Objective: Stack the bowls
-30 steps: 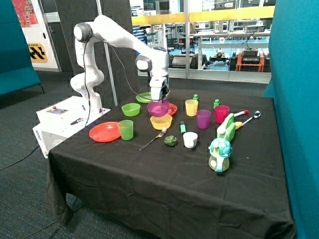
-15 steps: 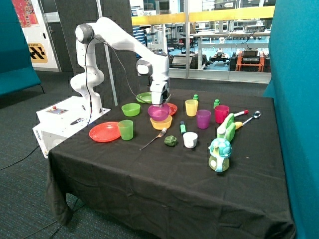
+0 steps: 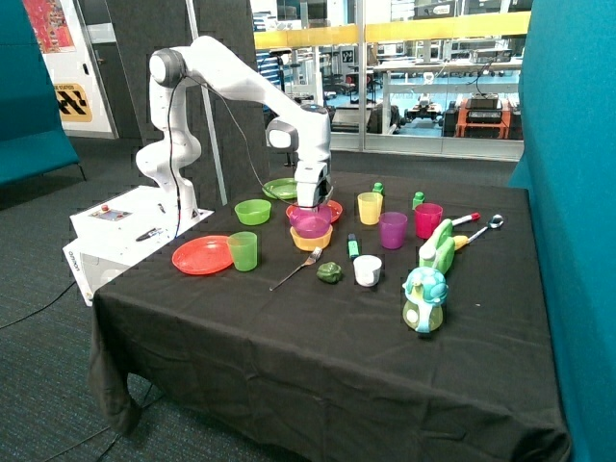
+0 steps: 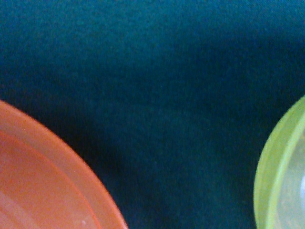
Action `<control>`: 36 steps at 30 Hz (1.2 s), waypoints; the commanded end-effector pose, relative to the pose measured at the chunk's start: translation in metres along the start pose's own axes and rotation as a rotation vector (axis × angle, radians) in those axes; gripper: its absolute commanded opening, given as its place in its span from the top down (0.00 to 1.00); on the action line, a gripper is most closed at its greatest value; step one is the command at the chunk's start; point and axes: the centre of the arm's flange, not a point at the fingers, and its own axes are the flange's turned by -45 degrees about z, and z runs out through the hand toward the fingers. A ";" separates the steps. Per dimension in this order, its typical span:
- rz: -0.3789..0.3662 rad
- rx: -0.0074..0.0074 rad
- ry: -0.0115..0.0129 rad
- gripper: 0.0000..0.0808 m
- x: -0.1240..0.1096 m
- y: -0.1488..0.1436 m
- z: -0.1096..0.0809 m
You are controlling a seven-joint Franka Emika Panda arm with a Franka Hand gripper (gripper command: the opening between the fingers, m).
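The purple bowl [image 3: 310, 226] is being lowered into the yellow bowl [image 3: 311, 241] near the middle of the black-clothed table. My gripper [image 3: 311, 206] stands straight above, shut on the purple bowl's far rim. The light green bowl [image 3: 252, 211] rests alone on the cloth beside the yellow bowl, towards the robot base. In the wrist view neither fingers nor the held bowl appear; only dark cloth, a red plate edge [image 4: 43, 181] and a light green rim [image 4: 279, 171] show.
A big red plate [image 3: 202, 255], a green cup [image 3: 243, 251] and a fork [image 3: 296, 269] lie in front. Behind are a green plate [image 3: 279, 188] and small red plate [image 3: 334, 208]. Yellow [image 3: 370, 207], purple [image 3: 392, 230], pink [image 3: 427, 219] and white [image 3: 367, 270] cups stand nearby.
The gripper has come down with the purple bowl, from hanging above the yellow bowl towards resting inside it. The arm shifted slightly away from the base.
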 end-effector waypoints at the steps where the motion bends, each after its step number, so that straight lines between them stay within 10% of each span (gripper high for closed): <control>1: -0.006 -0.0003 -0.0014 1.00 0.005 -0.001 0.008; 13: -0.031 -0.0003 -0.0014 0.99 0.005 -0.009 0.016; 36: -0.039 -0.0003 -0.0014 0.55 -0.003 0.001 0.016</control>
